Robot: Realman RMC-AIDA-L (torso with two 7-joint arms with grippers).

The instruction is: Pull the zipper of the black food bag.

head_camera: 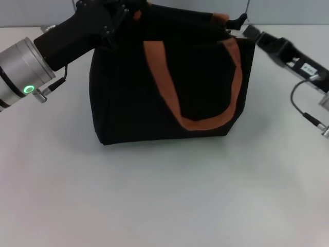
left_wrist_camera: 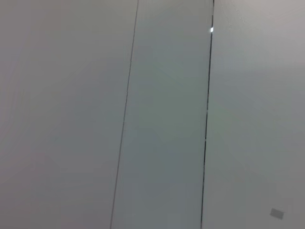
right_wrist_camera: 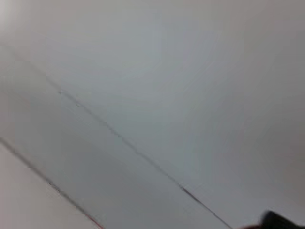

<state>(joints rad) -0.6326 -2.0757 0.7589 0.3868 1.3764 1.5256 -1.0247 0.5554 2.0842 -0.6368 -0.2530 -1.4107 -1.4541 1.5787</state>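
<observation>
The black food bag (head_camera: 169, 87) stands upright in the middle of the white table, an orange-brown strap handle (head_camera: 193, 82) looping down its front. My left gripper (head_camera: 126, 13) reaches over the bag's top left corner. My right gripper (head_camera: 236, 23) is at the top right corner, by the bag's top edge. The zipper is hidden from the head view. Both wrist views show pale wall panels.
The white table (head_camera: 164, 195) stretches in front of the bag. Cables (head_camera: 303, 110) hang from the right arm near the right edge. The left arm's silver link with a green light (head_camera: 28, 88) lies at the left.
</observation>
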